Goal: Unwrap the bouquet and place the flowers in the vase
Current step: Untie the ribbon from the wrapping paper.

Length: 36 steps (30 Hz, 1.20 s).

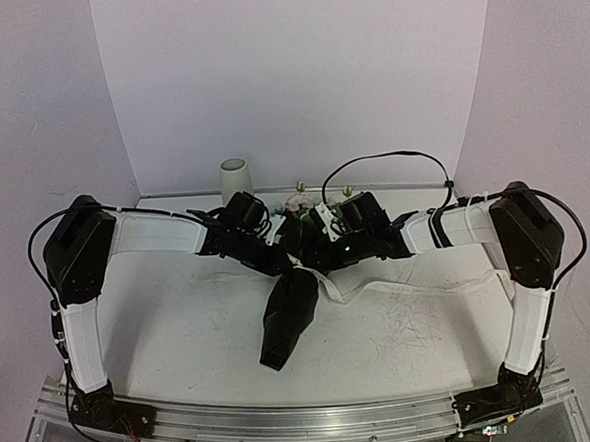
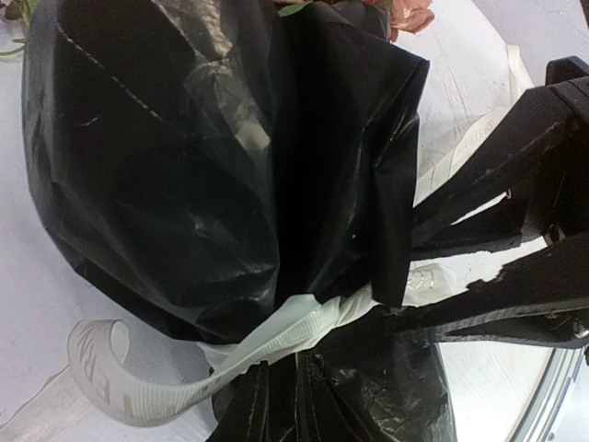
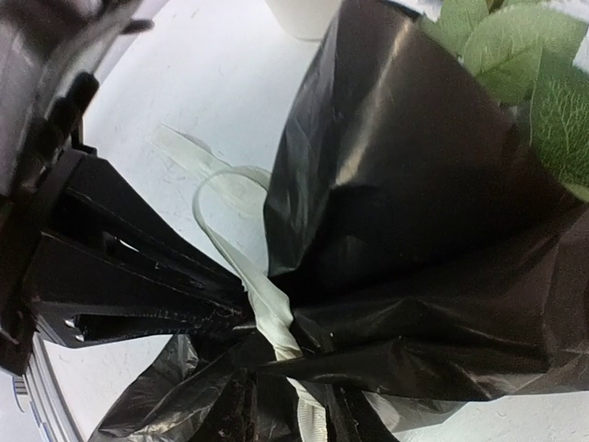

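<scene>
Pinching in on the tie: my left gripper (image 2: 400, 281) has its jaws drawn down narrow at the neck of the bouquet (image 1: 289, 317). A strand of the cream ribbon (image 2: 276, 336) runs straight between them, so I call that a grip on the ribbon. A fold of the black wrap (image 2: 184, 166) covers the very tips, mind.

My right gripper (image 3: 247, 308) is at the same neck from the other side. Its tips sit right against the ribbon where it crosses the gathered wrap, close to each other, but whether they have actually bitten onto it I cannot tell.

From above, both arms meet over the middle of the table (image 1: 181, 318). The bouquet lies on its side there, the pointed end of the wrap aimed at the near edge and a little left, the flowers (image 1: 298, 201) facing the back wall. A pink bloom shows just past the grippers, and green leaves (image 3: 515, 55) spill from the wrap's mouth in the right wrist view.

The wrap is on and the ribbon is round the neck — one loop stands free in the left wrist view, and a long tail trails across the table toward my right arm. The vase (image 1: 234, 180) stands upright at the back, left of the blooms and apart from them.
</scene>
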Motion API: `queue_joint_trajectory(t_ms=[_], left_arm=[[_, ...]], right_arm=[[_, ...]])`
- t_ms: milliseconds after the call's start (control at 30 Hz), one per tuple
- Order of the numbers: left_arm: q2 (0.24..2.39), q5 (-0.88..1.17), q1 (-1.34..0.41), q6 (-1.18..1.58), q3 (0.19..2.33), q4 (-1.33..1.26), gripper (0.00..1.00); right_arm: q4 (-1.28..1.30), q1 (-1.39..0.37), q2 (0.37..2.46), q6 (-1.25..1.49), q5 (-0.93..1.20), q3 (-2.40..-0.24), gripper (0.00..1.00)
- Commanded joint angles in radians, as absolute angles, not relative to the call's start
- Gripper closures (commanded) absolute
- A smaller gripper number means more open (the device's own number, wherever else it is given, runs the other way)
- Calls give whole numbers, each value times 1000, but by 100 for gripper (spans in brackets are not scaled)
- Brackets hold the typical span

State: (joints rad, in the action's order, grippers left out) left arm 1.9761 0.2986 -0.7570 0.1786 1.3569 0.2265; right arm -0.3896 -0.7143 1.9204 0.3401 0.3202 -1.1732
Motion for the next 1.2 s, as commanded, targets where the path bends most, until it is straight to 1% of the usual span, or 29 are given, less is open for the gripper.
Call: queue_joint_trajectory(t_ms=[0, 100, 267, 400, 567, 600, 667, 733, 833, 867, 1000, 1067, 1100, 1167], left_arm=[[2000, 333, -752, 154, 1422, 203, 85], [2019, 329, -752, 151, 1438, 203, 83], [2049, 321, -752, 149, 1462, 203, 81], [2060, 307, -752, 146, 1468, 202, 77], [2073, 310, -752, 143, 1469, 202, 75], [2074, 310, -752, 143, 1469, 202, 75], [2077, 306, -752, 143, 1468, 202, 74], [2080, 301, -753, 143, 1468, 203, 73], [2079, 287, -754, 143, 1467, 202, 76], [2076, 277, -754, 142, 1466, 202, 79], [2050, 229, -753, 141, 1453, 202, 89], [2038, 210, -753, 137, 1446, 202, 98], [2033, 201, -753, 135, 1443, 202, 100], [2022, 182, -753, 134, 1434, 202, 100]], right_arm=[[-370, -721, 1936, 330, 316, -1204, 75], [-367, -722, 1939, 329, 308, -1204, 74], [-342, -725, 1957, 328, 269, -1218, 70], [-319, -731, 1981, 320, 235, -1230, 70], [-304, -736, 1980, 310, 201, -1230, 72], [-301, -738, 1976, 306, 189, -1229, 73], [-296, -740, 1968, 298, 166, -1226, 78], [-292, -745, 1959, 288, 144, -1222, 87], [-288, -749, 1946, 279, 123, -1216, 99], [-287, -749, 1940, 279, 117, -1211, 100], [-289, -749, 1904, 290, 89, -1185, 100], [-294, -749, 1885, 303, 80, -1170, 100], [-298, -749, 1877, 309, 77, -1162, 100], [-303, -749, 1859, 322, 72, -1149, 100]])
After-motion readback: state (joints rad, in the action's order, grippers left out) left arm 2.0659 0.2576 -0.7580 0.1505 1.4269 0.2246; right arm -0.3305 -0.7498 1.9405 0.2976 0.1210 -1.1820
